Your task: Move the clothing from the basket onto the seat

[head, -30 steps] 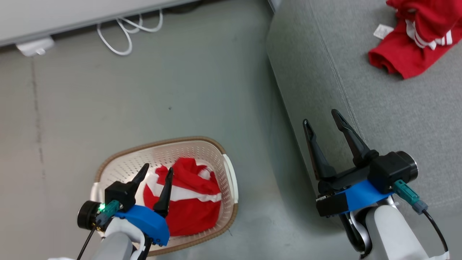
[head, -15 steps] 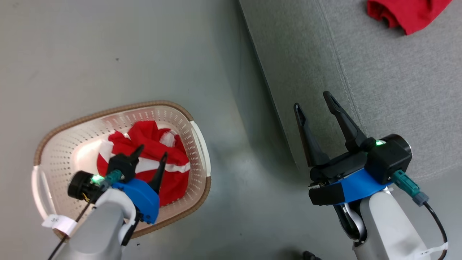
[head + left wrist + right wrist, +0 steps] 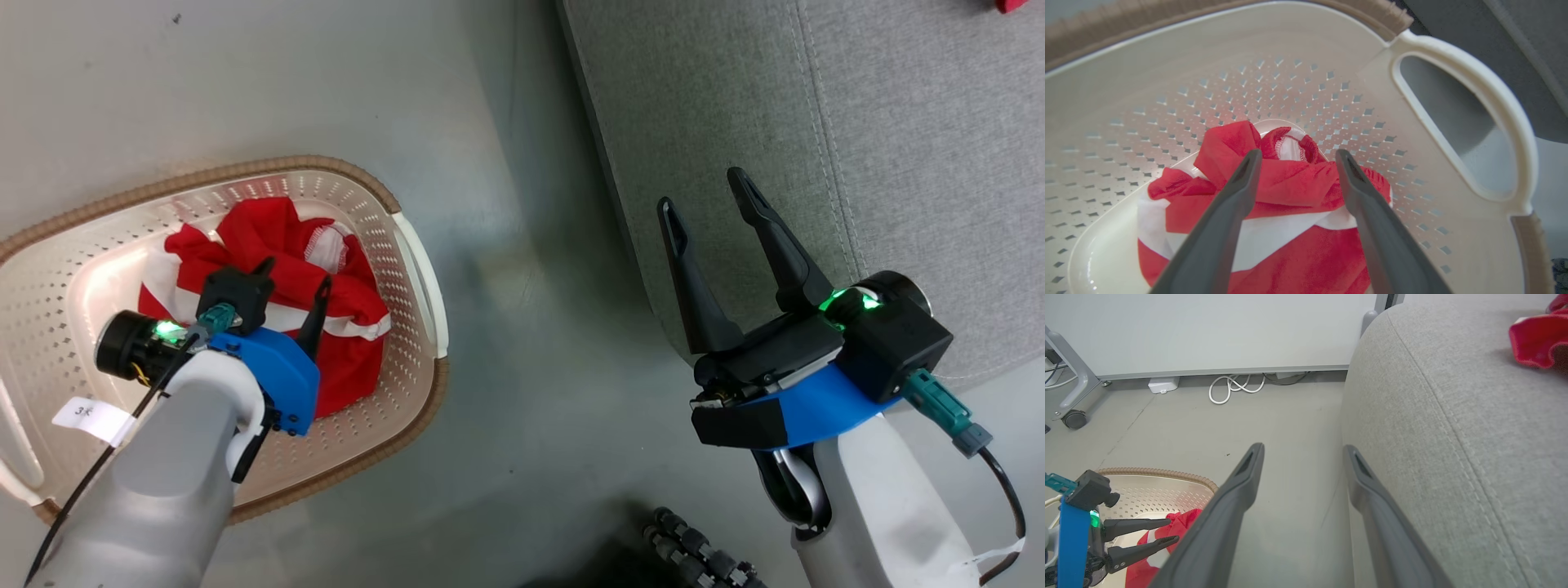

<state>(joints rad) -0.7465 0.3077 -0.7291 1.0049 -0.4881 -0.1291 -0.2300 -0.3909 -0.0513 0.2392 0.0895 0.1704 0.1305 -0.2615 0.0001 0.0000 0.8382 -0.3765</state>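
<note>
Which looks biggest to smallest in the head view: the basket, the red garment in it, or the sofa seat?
1. Sofa seat, narrowly; it and the basket both run off frame.
2. Basket.
3. Red garment, clearly smallest.

Red white-striped clothing [image 3: 1298,188], cream perforated brown-rimmed basket [image 3: 1290,81], seemingly plain grey seat [image 3: 898,122]

Head camera looks down from above; left wrist camera sits close inside the basket [image 3: 82,269] both share.

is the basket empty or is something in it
Not empty: a crumpled red-and-white garment lies on the floor of the basket, just beyond the open fingers of the left gripper.
</note>
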